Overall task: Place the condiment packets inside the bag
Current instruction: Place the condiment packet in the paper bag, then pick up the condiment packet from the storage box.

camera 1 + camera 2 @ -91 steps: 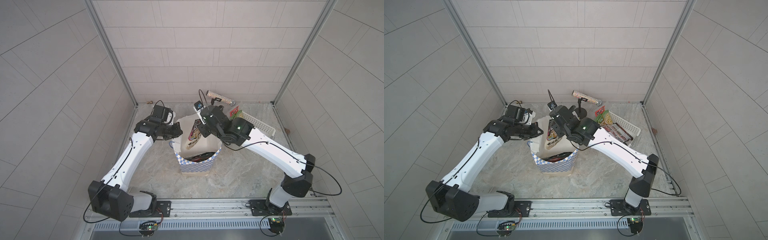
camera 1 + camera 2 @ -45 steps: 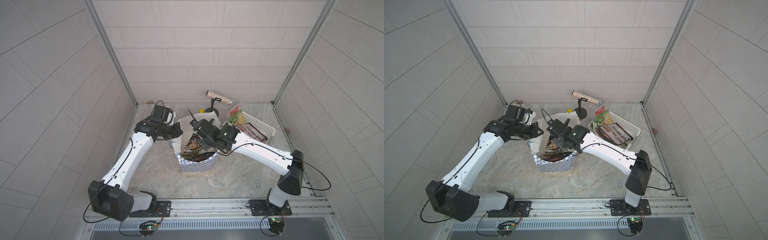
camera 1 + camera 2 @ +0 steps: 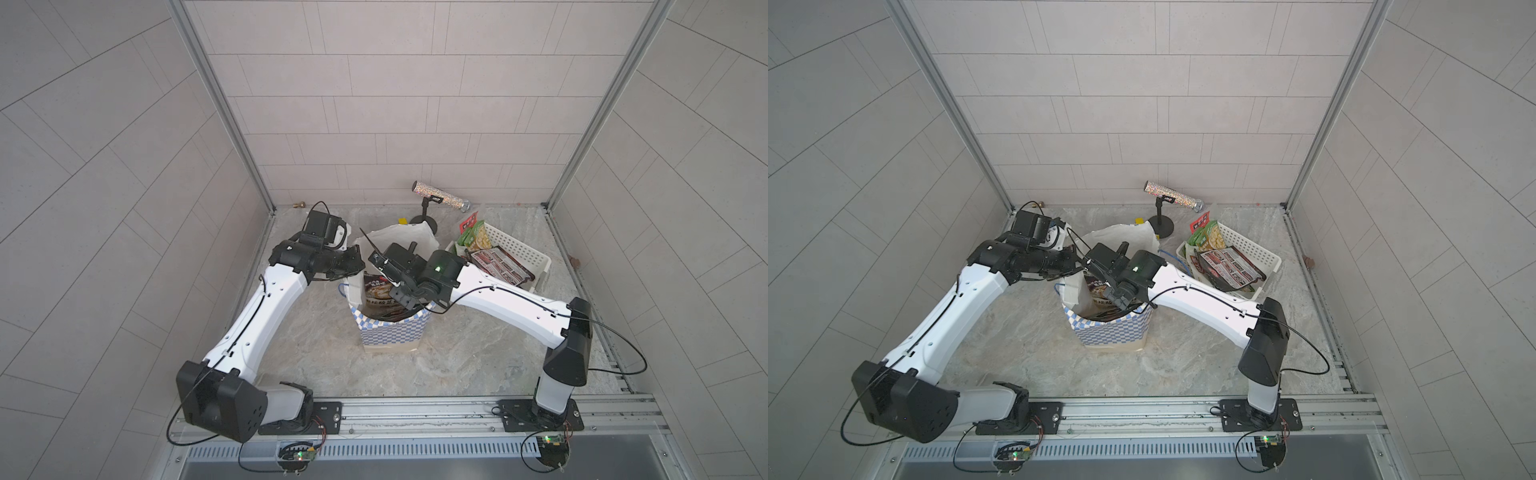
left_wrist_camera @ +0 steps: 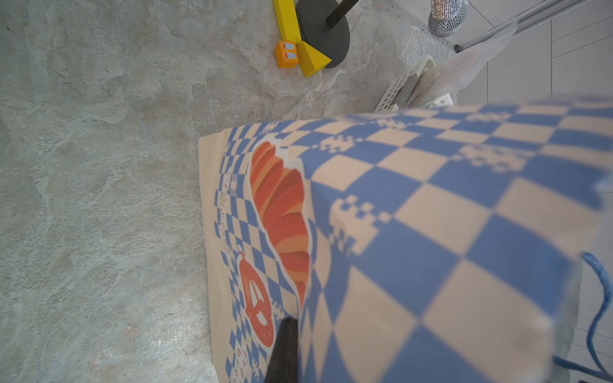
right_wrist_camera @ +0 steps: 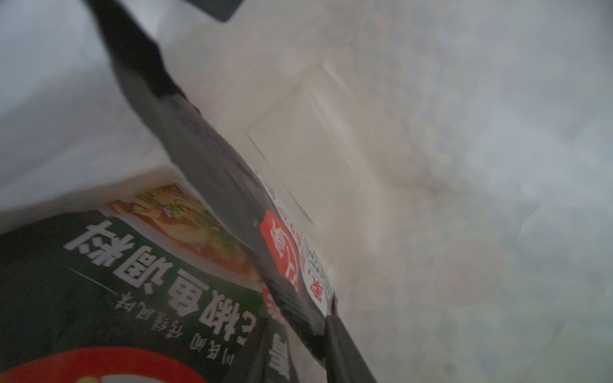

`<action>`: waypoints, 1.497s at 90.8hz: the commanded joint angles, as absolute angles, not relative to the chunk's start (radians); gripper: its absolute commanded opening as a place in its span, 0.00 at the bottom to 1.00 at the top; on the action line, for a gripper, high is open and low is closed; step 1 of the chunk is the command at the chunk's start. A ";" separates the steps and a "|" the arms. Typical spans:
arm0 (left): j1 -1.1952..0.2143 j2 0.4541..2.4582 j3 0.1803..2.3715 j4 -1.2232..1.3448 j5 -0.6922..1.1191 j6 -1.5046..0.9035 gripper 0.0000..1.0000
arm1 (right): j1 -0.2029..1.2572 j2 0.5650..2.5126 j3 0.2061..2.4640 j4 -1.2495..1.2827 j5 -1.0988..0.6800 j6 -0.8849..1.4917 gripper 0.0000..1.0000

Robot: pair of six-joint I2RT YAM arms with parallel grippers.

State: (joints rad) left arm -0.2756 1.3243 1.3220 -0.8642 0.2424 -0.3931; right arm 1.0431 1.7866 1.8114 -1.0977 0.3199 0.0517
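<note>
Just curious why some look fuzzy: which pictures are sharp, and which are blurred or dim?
Both top views: sharp and evenly lit, with tile lines on the side walls slightly bowed by the lens. Left wrist view: floor crisp, the bag soft at its near part. Right wrist view: dim and blurred inside the bag; only the lettering on the dark green packet reads.

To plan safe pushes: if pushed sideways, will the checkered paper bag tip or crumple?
Probably crumples first: the bag has thin paper walls, its rim already bent. Tipping seems less likely, since packets weigh it down and the left end effector appears to pinch its rim.
</note>
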 commanded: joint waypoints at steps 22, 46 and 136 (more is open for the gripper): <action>-0.280 1.321 1.319 -0.840 0.257 -0.385 0.00 | 0.950 1.478 1.744 -0.954 0.238 0.052 0.62; -0.282 1.321 1.322 -0.840 0.257 -0.387 0.00 | 0.352 1.170 1.360 -0.765 0.033 0.209 0.80; -0.285 1.344 1.324 -0.847 0.253 -0.384 0.00 | 0.236 1.562 1.172 -0.605 0.325 0.188 0.60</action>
State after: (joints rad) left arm -0.2779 1.3361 1.3205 -0.8619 0.2398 -0.3931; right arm 0.2405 1.5692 1.1885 -0.5755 0.0978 0.1623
